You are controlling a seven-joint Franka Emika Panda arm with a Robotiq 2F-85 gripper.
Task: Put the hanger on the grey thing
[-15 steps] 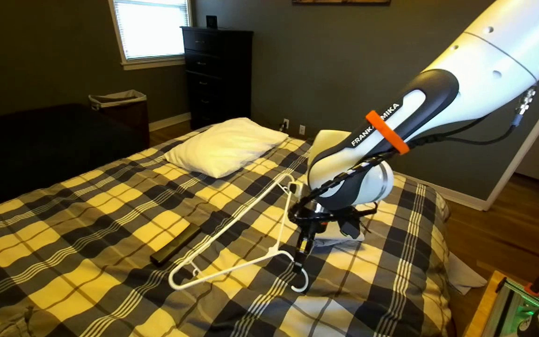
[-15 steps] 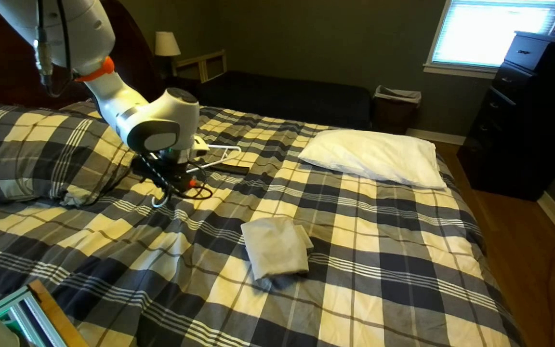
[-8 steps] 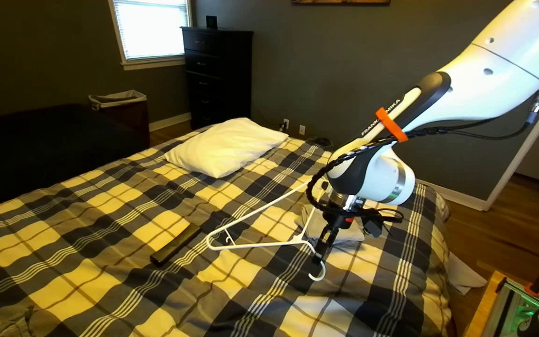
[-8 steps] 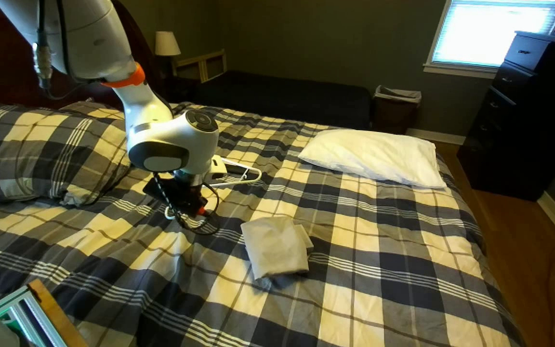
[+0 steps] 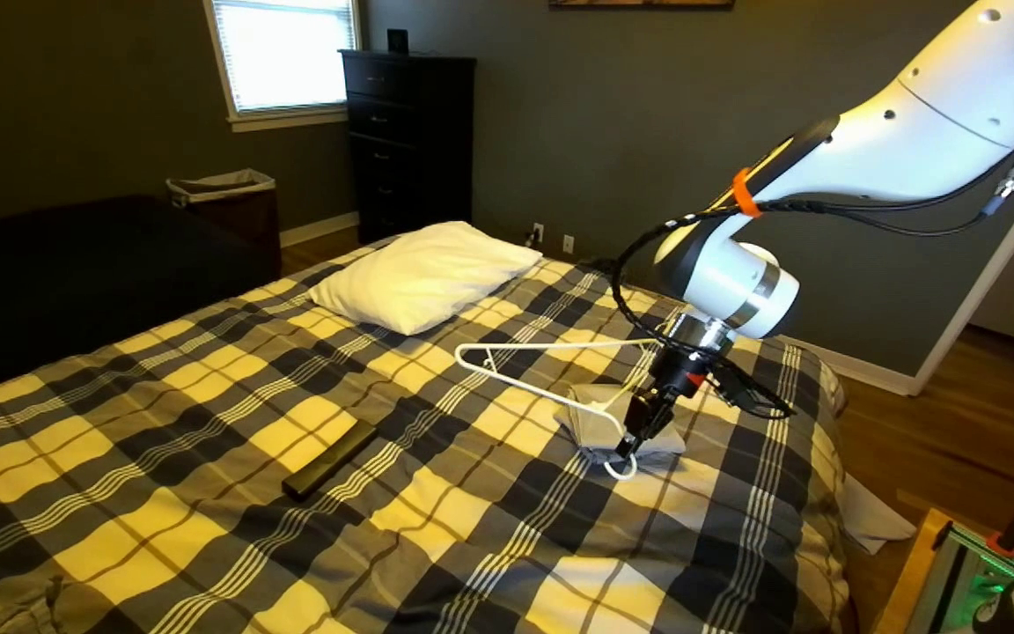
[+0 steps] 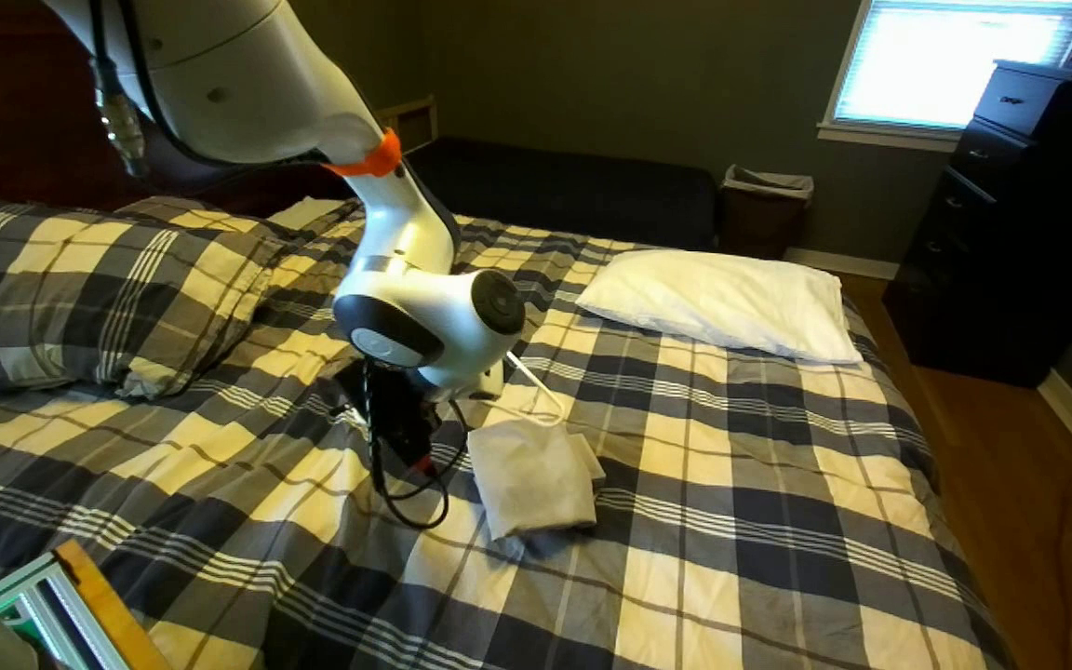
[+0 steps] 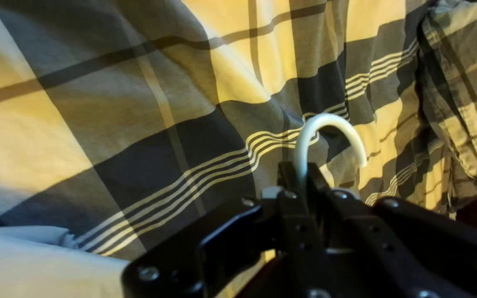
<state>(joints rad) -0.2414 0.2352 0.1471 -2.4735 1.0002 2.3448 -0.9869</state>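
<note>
Two fingers (image 7: 296, 223) pinch hanger (image 7: 327, 119) between them, curved end beyond tips.

A thin white hanger (image 5: 527, 386), held at its hook (image 7: 302, 151), is near a folded pale-grey cloth (image 6: 536, 484).

Home bedroom: plaid-covered bed (image 5: 234, 493), white pillow (image 5: 426, 280), dark dresser (image 5: 419, 145)

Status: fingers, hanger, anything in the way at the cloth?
Fingers shut on hanger, hook poking past them. Not yet released onto cloth; contact unclear. Pillow lies apart from both, likely not in the way.
</note>
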